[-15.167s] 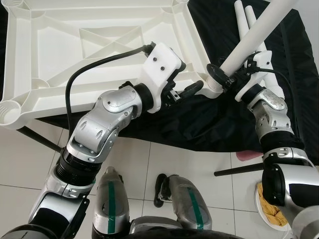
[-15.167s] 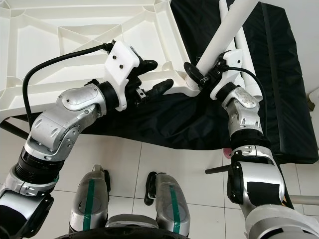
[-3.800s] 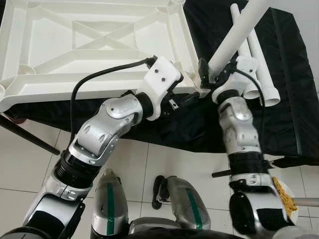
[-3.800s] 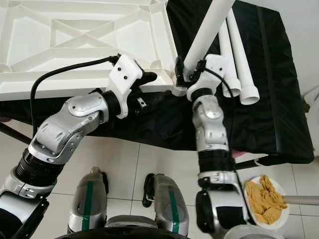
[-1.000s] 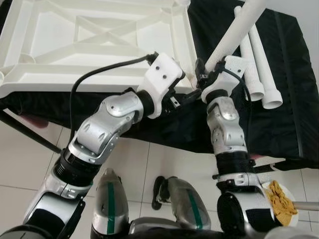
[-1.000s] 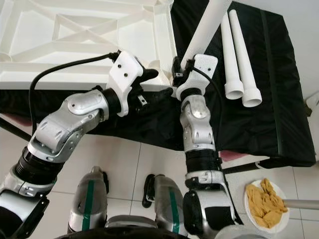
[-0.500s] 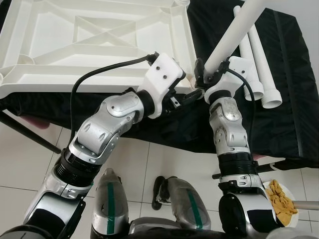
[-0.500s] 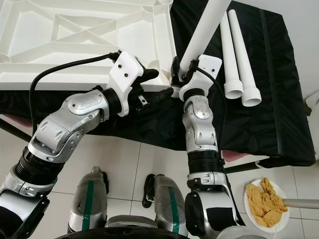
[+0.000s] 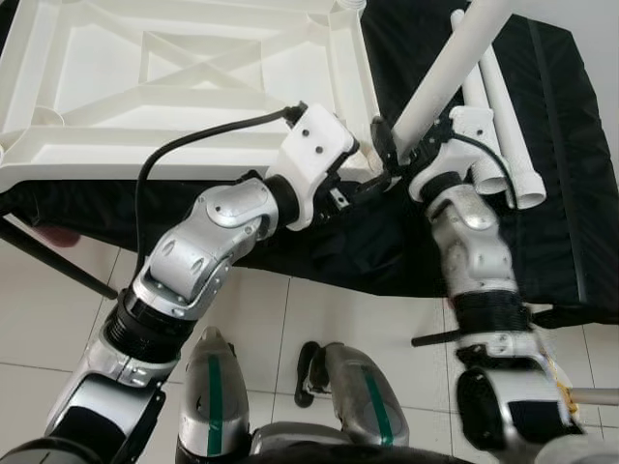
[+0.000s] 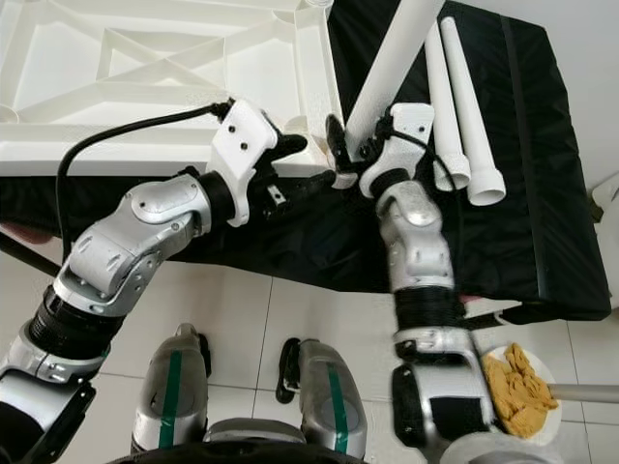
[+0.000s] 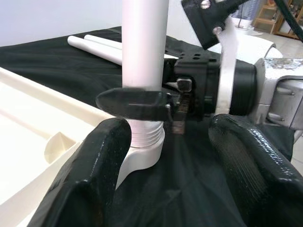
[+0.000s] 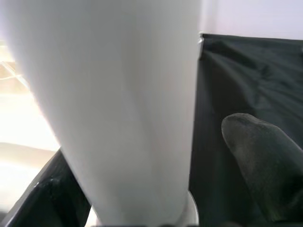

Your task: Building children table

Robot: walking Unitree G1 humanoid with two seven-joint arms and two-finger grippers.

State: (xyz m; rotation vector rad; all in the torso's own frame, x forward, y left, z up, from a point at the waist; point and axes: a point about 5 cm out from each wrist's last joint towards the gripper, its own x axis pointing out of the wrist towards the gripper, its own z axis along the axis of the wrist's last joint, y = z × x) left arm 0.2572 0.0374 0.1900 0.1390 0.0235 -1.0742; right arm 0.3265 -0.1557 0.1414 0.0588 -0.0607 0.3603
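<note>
The white table top (image 9: 350,77) lies upside down on a black cloth. A white table leg (image 9: 450,63) stands tilted in the socket (image 11: 142,158) at the near right corner, its threaded end at the socket's mouth. My right gripper (image 9: 395,150) is open around the leg just above the socket, one black finger (image 11: 132,104) across its front. My left gripper (image 9: 363,174) is open beside that corner. Its two fingers (image 11: 94,161) stand on either side of the socket and hold nothing.
Two spare white legs (image 9: 495,116) lie side by side on the black cloth (image 9: 571,193) to the right. A plate of yellow rags (image 10: 522,391) sits on the tiled floor at lower right. Black stand bars (image 9: 48,256) jut out under the cloth's front edge.
My right forearm and elbow have swung to the right while the gripper stays on the leg at the corner socket. The left arm has held its place.
</note>
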